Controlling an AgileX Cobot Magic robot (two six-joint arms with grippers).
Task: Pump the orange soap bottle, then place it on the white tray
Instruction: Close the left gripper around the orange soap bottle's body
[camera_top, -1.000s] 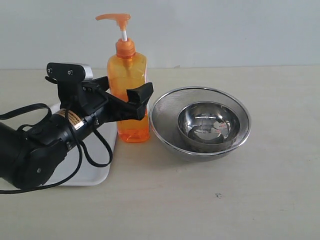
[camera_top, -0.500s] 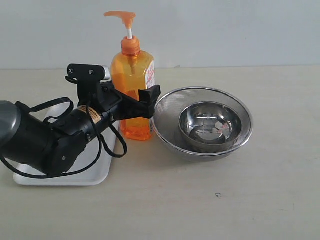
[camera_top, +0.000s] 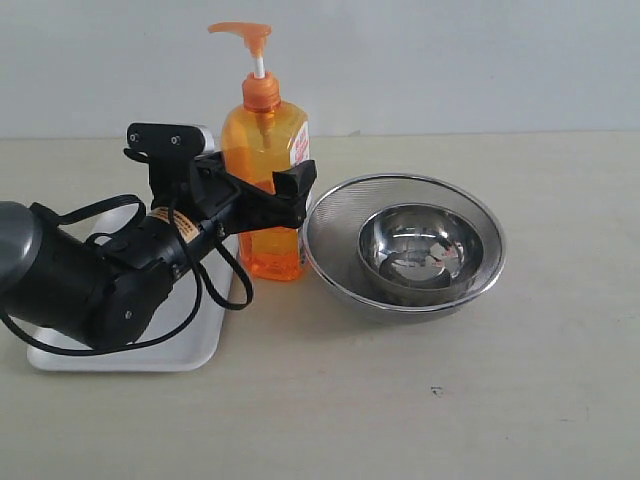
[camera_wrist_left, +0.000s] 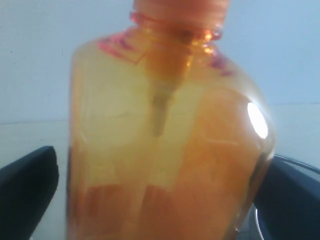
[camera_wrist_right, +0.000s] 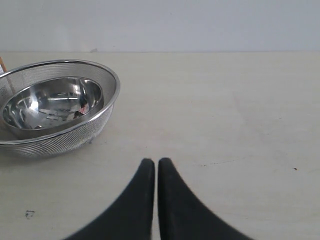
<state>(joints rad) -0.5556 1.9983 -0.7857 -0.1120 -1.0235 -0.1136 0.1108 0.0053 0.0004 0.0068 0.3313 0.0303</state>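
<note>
The orange soap bottle (camera_top: 268, 135) stands upright on the table between the white tray (camera_top: 150, 352) and the strainer, its pump head (camera_top: 245, 32) raised. My left gripper (camera_top: 258, 176) is open and straddles the bottle's body at mid height. In the left wrist view the bottle (camera_wrist_left: 170, 125) fills the picture. One of the black fingers (camera_wrist_left: 30, 192) stands a sliver off its side and the other (camera_wrist_left: 295, 202) lies against its opposite edge. My right gripper (camera_wrist_right: 156, 162) is shut and empty, low over bare table; the exterior view does not show it.
A round steel mesh strainer (camera_top: 340, 200) holding a steel bowl (camera_top: 420, 245) sits right beside the bottle; both also show in the right wrist view, strainer (camera_wrist_right: 107, 107) and bowl (camera_wrist_right: 50, 100). My left arm and its cable lie over the tray.
My left gripper moved forward around the bottle, which shifted slightly right and turned. Since half a second ago the gripper has moved a little and its near finger has drawn closer to the bottle.
</note>
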